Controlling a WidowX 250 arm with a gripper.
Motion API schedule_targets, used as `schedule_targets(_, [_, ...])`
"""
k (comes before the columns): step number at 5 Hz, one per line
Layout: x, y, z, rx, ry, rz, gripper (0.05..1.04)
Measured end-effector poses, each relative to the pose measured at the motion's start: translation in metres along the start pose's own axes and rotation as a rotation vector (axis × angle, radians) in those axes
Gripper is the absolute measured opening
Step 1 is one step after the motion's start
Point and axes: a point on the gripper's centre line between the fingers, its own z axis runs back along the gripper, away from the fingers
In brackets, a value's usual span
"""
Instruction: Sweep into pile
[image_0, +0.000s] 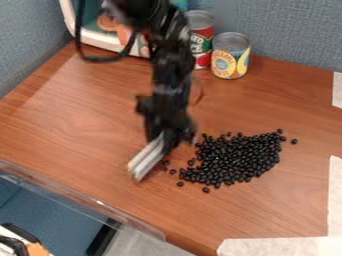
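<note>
The black gripper (171, 136) hangs low over the wooden table, left of the beans, and is shut on a light grey, striped sweeping tool (147, 157). This tool slants down to the lower left, its far end close to the tabletop. Small black beans (234, 157) lie spread in a broad patch right of the gripper. A few stray beans sit at the patch's edges, some of them close beside the tool. The gripper's body hides part of the table behind it.
Two cans, one red and green (201, 40) and one yellow and blue (230, 56), stand at the back by the grey partition. A white-framed object (93, 37) is at the back left. Clear plastic edging (87, 198) runs along the lower left; pale tape (280, 246) marks the lower right.
</note>
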Motion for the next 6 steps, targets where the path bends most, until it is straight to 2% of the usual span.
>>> schedule_targets(1, [-0.004,-0.004,-0.002,-0.022,-0.057,0.095,0.370])
schedule_targets(2, [-0.002,-0.017,-0.002,-0.045,-0.083,0.154,0.370])
schedule_targets(3, [0.007,-0.029,0.000,-0.092,-0.122,0.266,0.370])
schedule_targets(4, [0.021,-0.047,0.002,-0.107,-0.145,0.255,0.370])
schedule_targets(6, [0.030,-0.071,0.009,-0.145,-0.152,0.260,0.370])
